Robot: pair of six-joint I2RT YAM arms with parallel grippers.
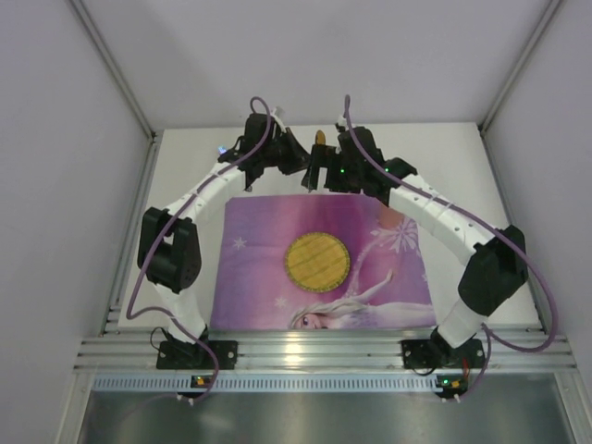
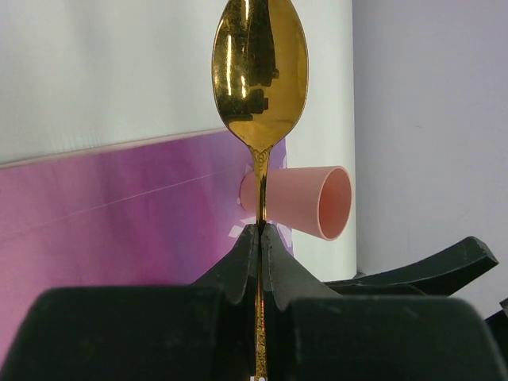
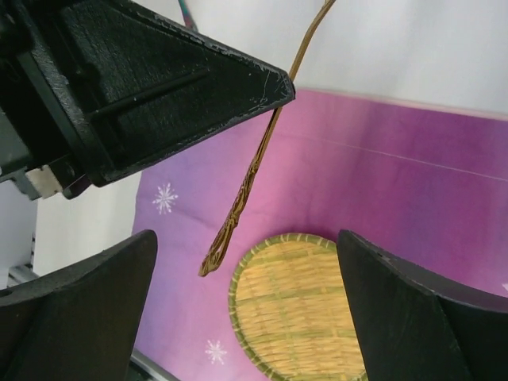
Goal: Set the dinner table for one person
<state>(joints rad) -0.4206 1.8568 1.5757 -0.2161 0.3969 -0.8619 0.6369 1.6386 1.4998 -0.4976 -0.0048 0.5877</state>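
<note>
My left gripper (image 2: 260, 230) is shut on the handle of a gold spoon (image 2: 260, 67), which it holds in the air with the bowl pointing away. In the top view the left gripper (image 1: 291, 159) and the right gripper (image 1: 319, 171) meet over the far edge of the purple placemat (image 1: 259, 268), on the white dinner table (image 1: 185, 166). The spoon's (image 3: 242, 194) handle end hangs between the open fingers of my right gripper (image 3: 246, 236), touching neither. A round woven plate (image 3: 298, 317) lies on the placemat below.
A pink cup (image 2: 305, 202) stands upright at the placemat's corner, its mouth up. The woven plate (image 1: 316, 260) sits mid-placemat. White walls close in the table on three sides. A silver rail (image 1: 314, 353) runs along the near edge.
</note>
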